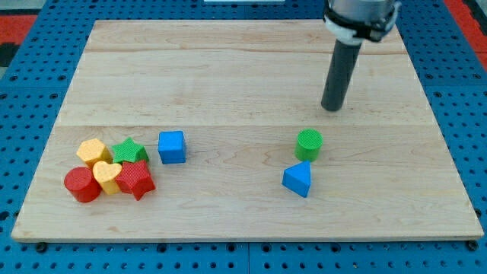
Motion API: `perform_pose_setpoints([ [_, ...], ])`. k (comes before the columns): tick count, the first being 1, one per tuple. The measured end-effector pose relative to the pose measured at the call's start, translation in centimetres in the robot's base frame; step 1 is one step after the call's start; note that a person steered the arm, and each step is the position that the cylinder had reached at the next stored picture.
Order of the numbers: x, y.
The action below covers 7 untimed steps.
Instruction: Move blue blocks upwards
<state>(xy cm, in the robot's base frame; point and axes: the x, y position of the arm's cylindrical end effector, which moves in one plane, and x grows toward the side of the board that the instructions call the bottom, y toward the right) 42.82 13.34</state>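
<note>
There were no fingers to spread or press together on this arm, only a straight dark rod, and my tip rested on the bare worktop toward the view's upper right, touching no block. From where I stood it looked like the approach stage, with neither blue block pushed yet. Nearest the tip, just toward the view's bottom and a little to its left, stood the green cylinder; directly beyond that, nearly touching its lower edge, lay the blue triangular block. The cylinder sat between the tip and that blue piece, so I judged the next move called for swinging round the pair to come in from the view's bottom side of the blue block, then pushing toward the view's top, likely carrying the green cylinder along unless the push was angled. The second target, the blue cube, lay well apart from the tip, far to the view's left and lower. Just beside it, farther left still, huddled a cluster: a green star, a yellow block, a yellow heart, a red star and a red cylinder.
</note>
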Motion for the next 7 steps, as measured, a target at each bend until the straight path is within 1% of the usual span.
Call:
perform_pose_setpoints([
  [1,5.9,5.2],
  [2,9.3,0.8],
  [3,10.7,-4.8],
  [4,11.5,-4.9],
  [5,11.4,-6.2],
  [6,11.5,-5.8],
  [7,13.3,-5.8],
])
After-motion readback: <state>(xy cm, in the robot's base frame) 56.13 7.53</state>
